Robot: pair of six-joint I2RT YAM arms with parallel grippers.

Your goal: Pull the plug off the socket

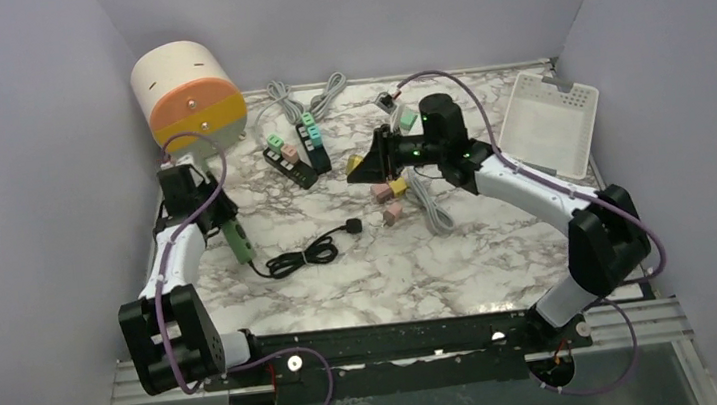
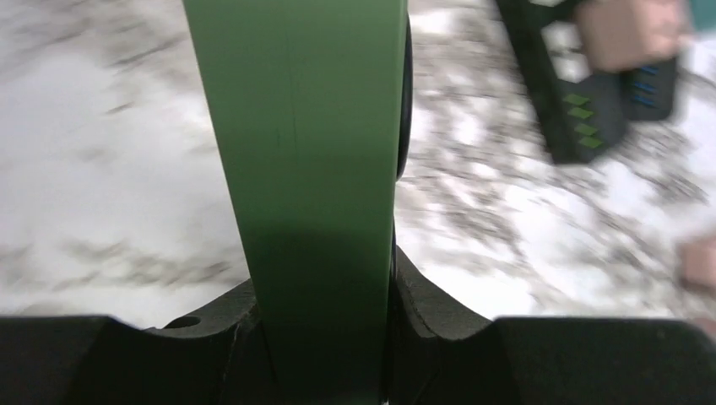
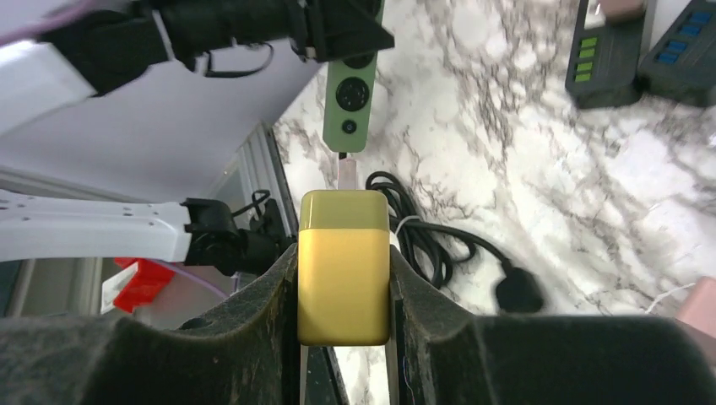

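My left gripper (image 1: 215, 217) is shut on a green socket strip (image 1: 236, 240) at the left of the marble table; in the left wrist view the strip (image 2: 304, 169) fills the space between the jaws of that gripper (image 2: 325, 287). My right gripper (image 1: 370, 161) is shut on a yellow plug (image 1: 355, 164), held above the table's middle, well apart from the strip. In the right wrist view the plug (image 3: 342, 266) sits between the jaws of that gripper (image 3: 342, 278), with the green strip (image 3: 348, 93) farther off and its sockets bare.
The strip's black cable (image 1: 305, 253) lies coiled on the table, ending in a black plug (image 1: 354, 226). Two black power strips (image 1: 294, 149) with coloured plugs lie at the back. Loose pink and yellow plugs (image 1: 389, 194), a grey cable (image 1: 427, 207), a white tray (image 1: 555, 121), an orange-and-cream drum (image 1: 187, 90).
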